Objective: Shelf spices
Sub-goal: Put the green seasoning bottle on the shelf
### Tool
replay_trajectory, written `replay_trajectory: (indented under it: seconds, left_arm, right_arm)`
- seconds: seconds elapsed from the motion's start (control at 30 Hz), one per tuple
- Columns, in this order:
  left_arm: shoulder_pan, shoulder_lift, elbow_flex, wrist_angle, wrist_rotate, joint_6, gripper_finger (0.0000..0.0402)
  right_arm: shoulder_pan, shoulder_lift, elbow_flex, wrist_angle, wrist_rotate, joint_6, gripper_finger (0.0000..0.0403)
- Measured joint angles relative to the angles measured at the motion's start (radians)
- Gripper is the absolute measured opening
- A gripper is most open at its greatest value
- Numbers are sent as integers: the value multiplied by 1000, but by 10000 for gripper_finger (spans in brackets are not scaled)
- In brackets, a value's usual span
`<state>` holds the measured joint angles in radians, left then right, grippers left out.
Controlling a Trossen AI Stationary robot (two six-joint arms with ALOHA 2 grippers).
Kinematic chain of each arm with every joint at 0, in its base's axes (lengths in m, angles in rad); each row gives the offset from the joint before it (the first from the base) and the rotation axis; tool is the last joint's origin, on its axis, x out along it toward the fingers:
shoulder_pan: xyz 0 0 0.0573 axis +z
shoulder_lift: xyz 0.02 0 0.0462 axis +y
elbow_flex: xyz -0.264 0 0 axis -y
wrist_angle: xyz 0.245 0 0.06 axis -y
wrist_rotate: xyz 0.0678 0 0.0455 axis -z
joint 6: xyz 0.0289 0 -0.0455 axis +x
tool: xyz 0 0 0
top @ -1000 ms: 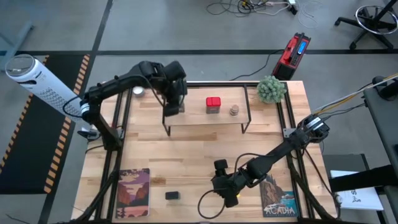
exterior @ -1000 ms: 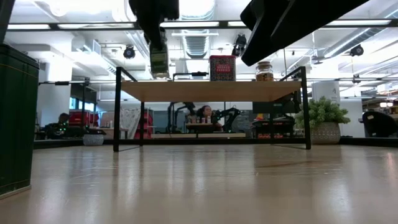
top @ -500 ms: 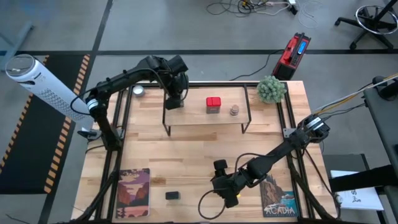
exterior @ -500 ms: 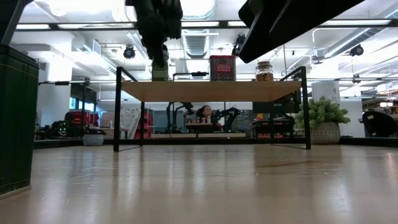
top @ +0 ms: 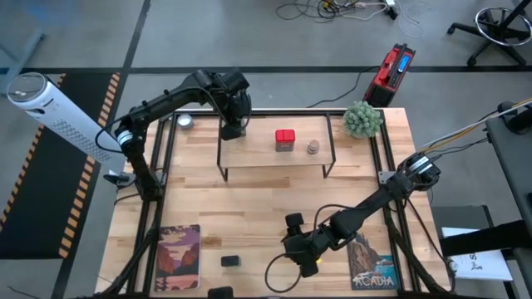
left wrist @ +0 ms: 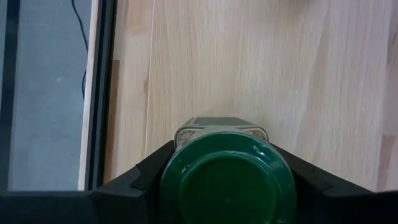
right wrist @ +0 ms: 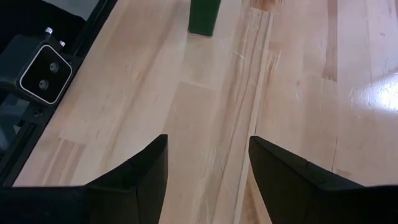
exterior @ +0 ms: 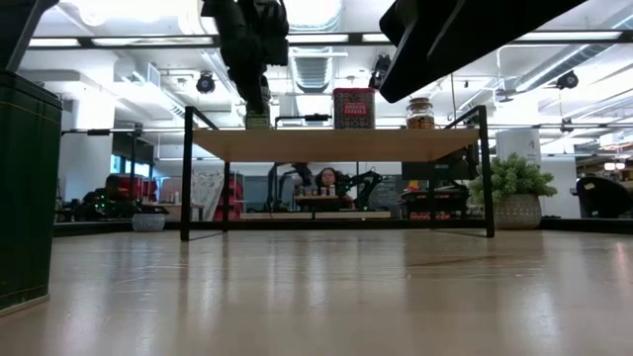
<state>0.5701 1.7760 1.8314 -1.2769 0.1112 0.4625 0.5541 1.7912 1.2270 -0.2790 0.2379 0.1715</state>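
Green-capped bottle (left wrist: 225, 180) (on shelf (top: 274, 156))

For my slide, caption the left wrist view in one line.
Left gripper holds the green-capped bottle over the shelf's wooden board.

bottle (left wrist: 225, 177), tin (top: 285, 139), jar (top: 313, 147) on shelf (top: 274, 156)

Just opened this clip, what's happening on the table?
The left gripper holds the green-capped bottle at the left end of the shelf, setting it on the board. The red tin and the small beige jar already stand there. The right gripper waits open, low over the table's front; the dark jar lies nearby.
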Motion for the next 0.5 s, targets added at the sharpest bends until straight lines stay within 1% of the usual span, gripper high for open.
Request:
replay_trajectory:
  seconds: [0.23,0.5]
  left_arm:
    - [0,0,1,-2,-1,0,200]
    - [0,0,1,-5,-1,0,235]
  right_arm:
    - [0,0,-2,0,0,0,199]
    - [0,0,-6,1,0,0,199]
